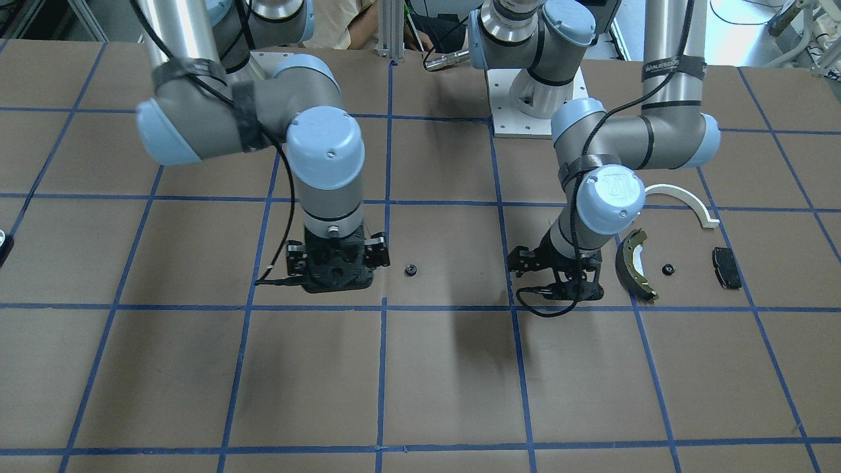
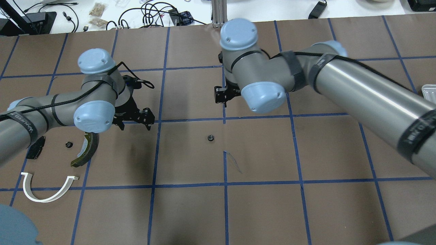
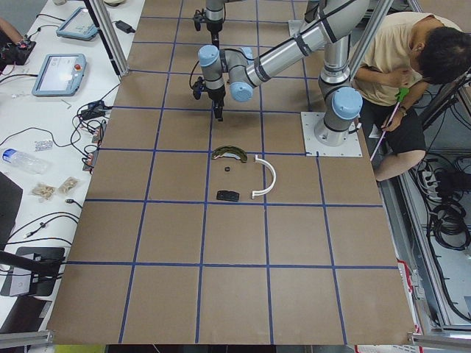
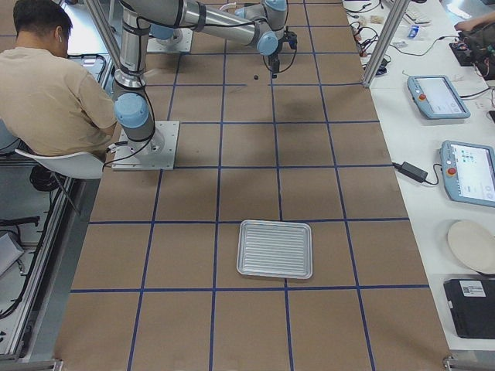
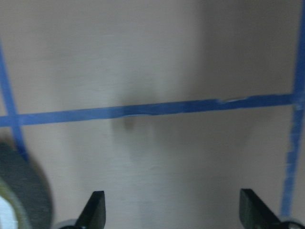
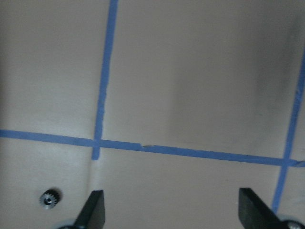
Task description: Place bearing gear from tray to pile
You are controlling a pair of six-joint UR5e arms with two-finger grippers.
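One small black bearing gear (image 1: 411,269) lies alone on the table's middle, also in the overhead view (image 2: 211,137) and at the lower left of the right wrist view (image 6: 49,199). A second gear (image 1: 668,269) lies in the pile, between the dark brake shoe (image 1: 634,263) and the black pad (image 1: 726,266), with the white half-ring (image 1: 683,200) behind. The tray (image 4: 274,249) stands far off, bare. My right gripper (image 1: 336,279) is open and empty beside the lone gear. My left gripper (image 1: 564,290) is open and empty, just beside the brake shoe (image 5: 19,191).
Blue tape lines divide the brown table into squares. A person (image 3: 403,59) sits behind the robot base. Tablets and cables lie on the white bench along the table's far side (image 4: 438,95).
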